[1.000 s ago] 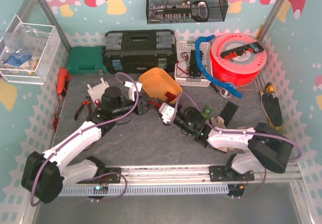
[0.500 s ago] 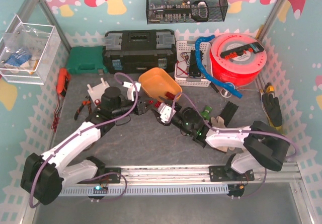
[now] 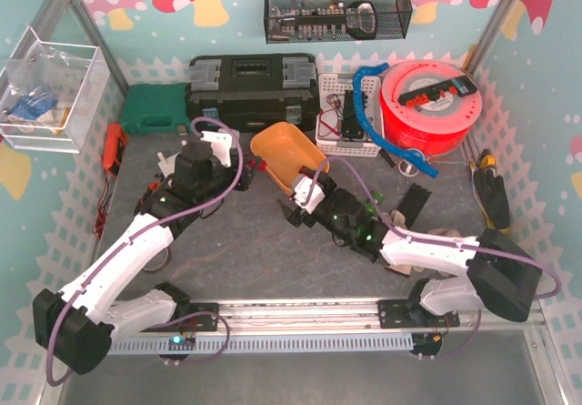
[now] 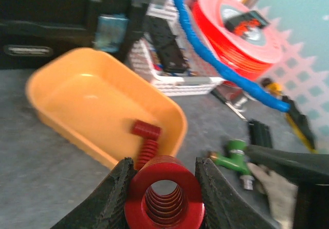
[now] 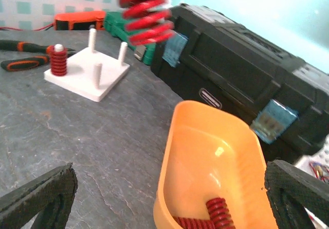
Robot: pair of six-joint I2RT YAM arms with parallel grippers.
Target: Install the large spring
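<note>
The large spring (image 4: pixel 164 171), a thick red coil, is clamped end-on between the black fingers of my left gripper (image 4: pixel 163 195), which is shut on it. In the right wrist view it hangs blurred in the air (image 5: pixel 145 14) above the white peg base (image 5: pixel 87 70). One peg of that base carries a small red spring (image 5: pixel 58 60). From above, my left gripper (image 3: pixel 225 146) is raised beside the black toolbox and the base (image 3: pixel 168 161) is mostly hidden under the arm. My right gripper (image 5: pixel 167 198) stands wide open and empty at the orange tray (image 5: pixel 216 152).
The orange tray (image 3: pixel 289 155) holds more red springs (image 4: pixel 146 139). Behind it stand a black toolbox (image 3: pixel 250 91), a green case (image 3: pixel 155 109), a white basket (image 3: pixel 346 118) and a red spool (image 3: pixel 429 105). Pliers (image 5: pixel 20 62) lie left of the base; a green fitting (image 4: pixel 234 157) lies right.
My right gripper has opened wide and let go. My left arm has lifted and swung back and left with the large spring, away from the right gripper.
</note>
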